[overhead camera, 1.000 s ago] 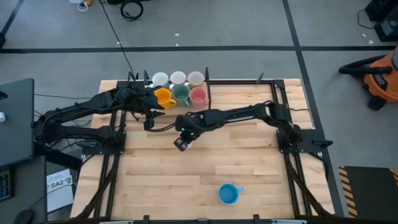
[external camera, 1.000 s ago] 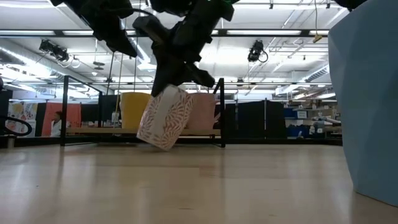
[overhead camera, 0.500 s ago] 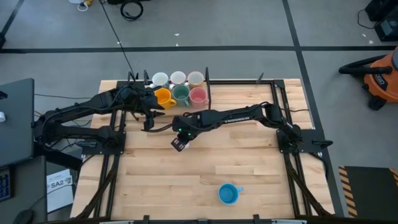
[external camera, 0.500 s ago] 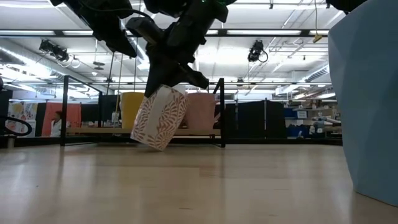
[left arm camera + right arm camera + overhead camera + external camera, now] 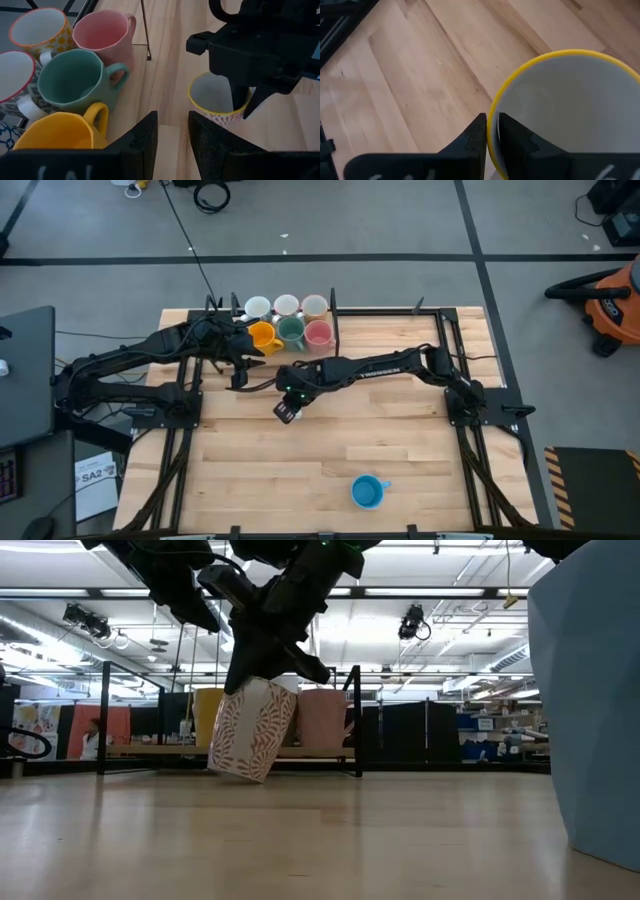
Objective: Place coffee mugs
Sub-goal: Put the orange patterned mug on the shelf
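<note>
The right gripper (image 5: 290,408) is pinching the yellow rim of a patterned mug (image 5: 250,730), one jaw inside and one outside; the mug is tilting, its lower edge touching the counter (image 5: 400,450). It is showing empty in the right wrist view. Just beyond the jaws, six mugs are standing grouped: orange mug (image 5: 263,335), green mug (image 5: 291,331), pink mug (image 5: 318,334) and three pale ones behind. The left gripper (image 5: 240,366) is hovering beside the orange mug, jaws slightly spread, holding nothing. A blue mug (image 5: 367,491) is sitting well apart from both.
</note>
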